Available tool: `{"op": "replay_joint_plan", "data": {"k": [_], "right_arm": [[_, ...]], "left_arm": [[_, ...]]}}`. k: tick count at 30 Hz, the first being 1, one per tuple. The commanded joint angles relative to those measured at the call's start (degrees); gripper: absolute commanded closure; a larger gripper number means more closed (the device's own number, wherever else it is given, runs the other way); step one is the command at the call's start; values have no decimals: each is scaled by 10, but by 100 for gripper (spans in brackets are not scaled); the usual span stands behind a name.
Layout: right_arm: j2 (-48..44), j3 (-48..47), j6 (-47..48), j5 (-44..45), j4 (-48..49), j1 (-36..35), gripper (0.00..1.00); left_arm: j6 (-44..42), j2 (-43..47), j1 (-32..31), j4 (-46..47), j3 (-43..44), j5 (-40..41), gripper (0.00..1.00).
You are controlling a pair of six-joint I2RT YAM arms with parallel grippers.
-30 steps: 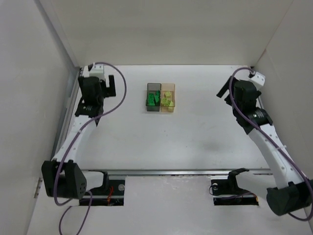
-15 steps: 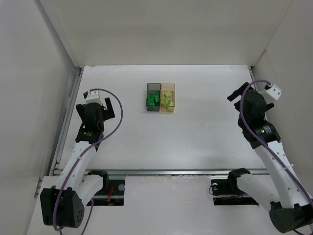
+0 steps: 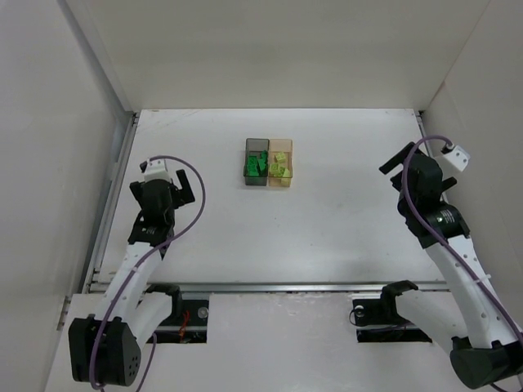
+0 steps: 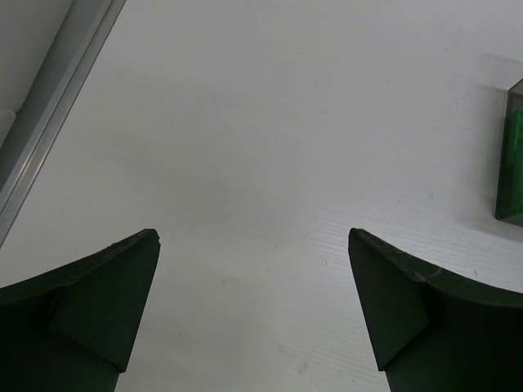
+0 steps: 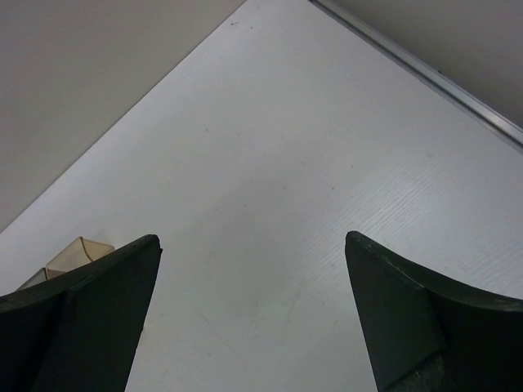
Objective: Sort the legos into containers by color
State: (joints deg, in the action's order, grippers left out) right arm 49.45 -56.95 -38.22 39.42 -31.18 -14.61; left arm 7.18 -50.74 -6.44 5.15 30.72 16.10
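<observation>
Two containers stand side by side at the table's middle back: a smoky grey bin [image 3: 252,150] holding dark green legos [image 3: 258,165], and an orange-tan bin [image 3: 288,152] holding pale yellow-green legos [image 3: 279,168]. My left gripper [image 3: 167,189] hovers near the left edge, well left of the bins, open and empty. In the left wrist view the left gripper [image 4: 253,245] frames bare table, with the grey bin [image 4: 513,155] at the right edge. My right gripper [image 3: 413,170] is far right, open and empty. The right wrist view shows the right gripper [image 5: 252,245] and an orange-tan bin corner [image 5: 78,255].
White walls close in the table on the left, back and right. A metal rail [image 3: 110,196] runs along the left edge and another [image 3: 270,286] along the near edge, by the arm bases.
Both arms have drawn back from the far corners toward the near side, most of it in the first half second. Both grippers stayed open. The bins and legos have not moved.
</observation>
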Motion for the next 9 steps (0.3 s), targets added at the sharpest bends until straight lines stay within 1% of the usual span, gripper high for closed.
{"op": "replay_joint_plan", "data": {"k": [1, 9], "right_arm": [[-11, -26, -9, 4, -7, 1, 1], [-17, -31, -43, -14, -34, 1, 1]], "left_arm": [[16, 21, -3, 35, -14, -12, 0], [29, 16, -3, 51, -26, -58, 0]]}}
